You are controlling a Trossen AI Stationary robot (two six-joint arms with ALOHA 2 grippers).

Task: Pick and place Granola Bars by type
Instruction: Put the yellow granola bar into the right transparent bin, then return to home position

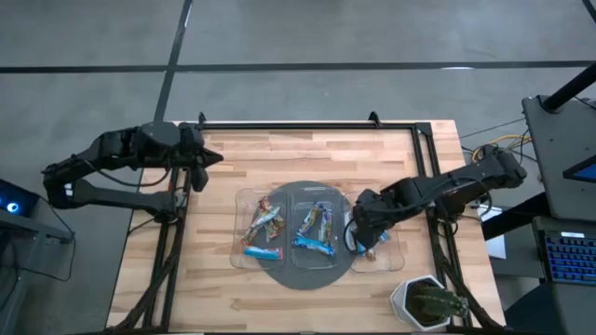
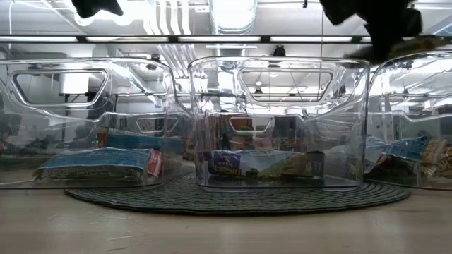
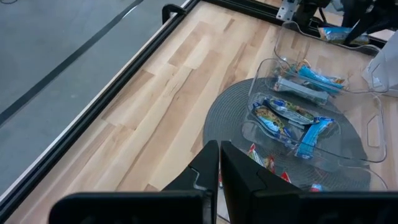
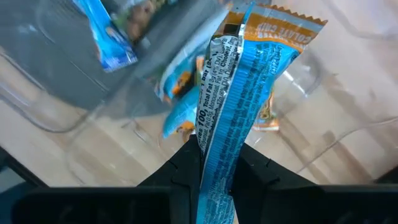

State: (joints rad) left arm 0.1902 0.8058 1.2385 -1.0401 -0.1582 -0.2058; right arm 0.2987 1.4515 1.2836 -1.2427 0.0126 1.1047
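Three clear trays stand side by side on a dark round mat [image 1: 298, 275]. The left tray [image 1: 240, 216] and the middle tray [image 1: 317, 192] hold several blue and red-wrapped granola bars [image 1: 264, 225]. My right gripper [image 1: 365, 240] points down over the right tray [image 1: 397, 249], shut on a blue-and-orange granola bar [image 4: 235, 81]. Below it in that tray lie other bars [image 4: 179, 113]. My left gripper [image 3: 219, 168] waits shut, raised by the table's far left corner [image 1: 201, 158], touching nothing. My right gripper pinches the blue-and-orange bar [image 4: 215, 142] partway along its length between its two fingers, coming from above and pointing down. The bar lies roughly level across the fingertips, its orange free end [image 4: 280, 28] over the right tray's floor. Whether that end touches anything I cannot tell.
A potted cactus in a white pot [image 1: 428, 302] stands at the table's near right corner, close to the right tray. A black frame rail [image 1: 307, 124] runs along the far edge. Bare wood lies left of the trays [image 1: 205, 251] and behind them.
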